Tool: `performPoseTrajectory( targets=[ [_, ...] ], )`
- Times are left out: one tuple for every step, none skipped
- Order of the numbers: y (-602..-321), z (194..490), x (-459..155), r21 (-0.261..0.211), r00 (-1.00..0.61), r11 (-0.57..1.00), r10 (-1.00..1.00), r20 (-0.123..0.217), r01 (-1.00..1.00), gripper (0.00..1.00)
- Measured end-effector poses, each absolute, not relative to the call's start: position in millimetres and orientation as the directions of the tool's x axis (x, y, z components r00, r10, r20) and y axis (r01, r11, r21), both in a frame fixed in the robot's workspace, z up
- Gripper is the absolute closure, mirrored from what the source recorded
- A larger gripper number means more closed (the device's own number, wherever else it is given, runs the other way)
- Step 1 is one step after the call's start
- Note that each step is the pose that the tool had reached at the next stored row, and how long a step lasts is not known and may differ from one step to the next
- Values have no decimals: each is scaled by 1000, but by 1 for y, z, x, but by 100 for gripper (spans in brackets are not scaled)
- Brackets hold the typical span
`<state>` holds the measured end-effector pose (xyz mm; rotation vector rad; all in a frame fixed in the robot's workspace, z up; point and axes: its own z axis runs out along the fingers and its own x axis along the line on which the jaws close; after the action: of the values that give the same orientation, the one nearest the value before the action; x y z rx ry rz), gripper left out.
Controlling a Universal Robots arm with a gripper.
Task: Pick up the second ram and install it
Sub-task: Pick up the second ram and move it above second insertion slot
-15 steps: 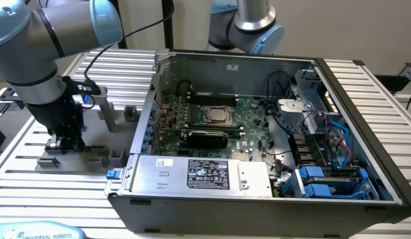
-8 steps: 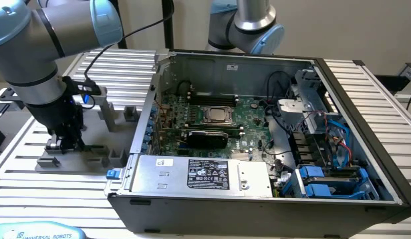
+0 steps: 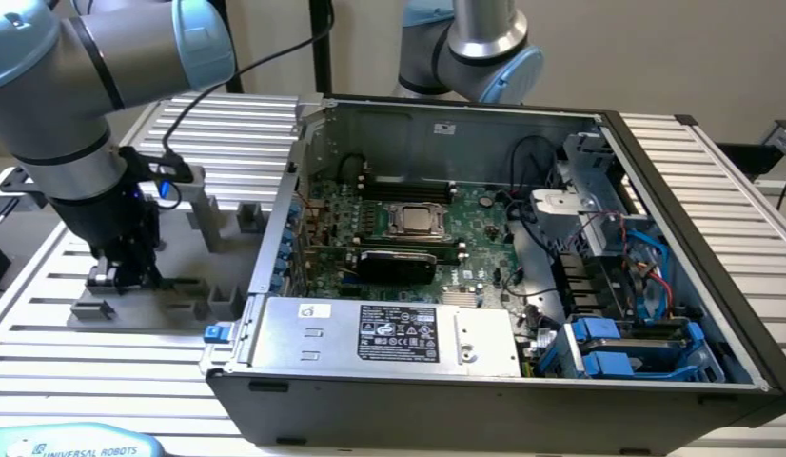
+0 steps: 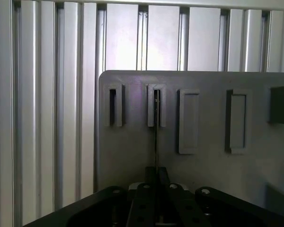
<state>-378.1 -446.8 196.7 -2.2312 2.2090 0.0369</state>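
Seen edge-on, the second ram (image 4: 156,142) stands in the grey fixture (image 4: 203,165) slot, fingers (image 4: 150,176) seemingly pinching its top edge — light, stiff, brittle (grip bare edges, not chips).

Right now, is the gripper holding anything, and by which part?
The gripper looks closed on the second ram, pinching its thin edge; its far end sits in a slot of the grey fixture.

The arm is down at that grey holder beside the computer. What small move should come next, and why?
Probably a straight lift. The gripper looks closed on the second ram, whose end sits in a slot of the grey fixture, so a sideways pull could jam it.
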Motion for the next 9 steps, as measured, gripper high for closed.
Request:
performPoseTrajectory(
  targets=[
    [-447,197,-378,15,6,-6,-1000,-17,-1000,87],
    [-447,197,-378,15,4,-4,-1000,-17,-1000,87],
    [-447,197,-378,15,4,-4,-1000,-17,-1000,87],
    [-447,197,-378,15,4,-4,-1000,-17,-1000,87],
    [-447,197,-378,15,4,-4,-1000,-17,-1000,87],
    [-447,197,-378,15,4,-4,-1000,-17,-1000,87],
    [-447,197,-378,15,3,-4,-1000,-17,-1000,87],
    [-447,197,-378,15,3,-3,-1000,-17,-1000,87],
    [-447,197,-378,15,3,-3,-1000,-17,-1000,87]
  ],
)
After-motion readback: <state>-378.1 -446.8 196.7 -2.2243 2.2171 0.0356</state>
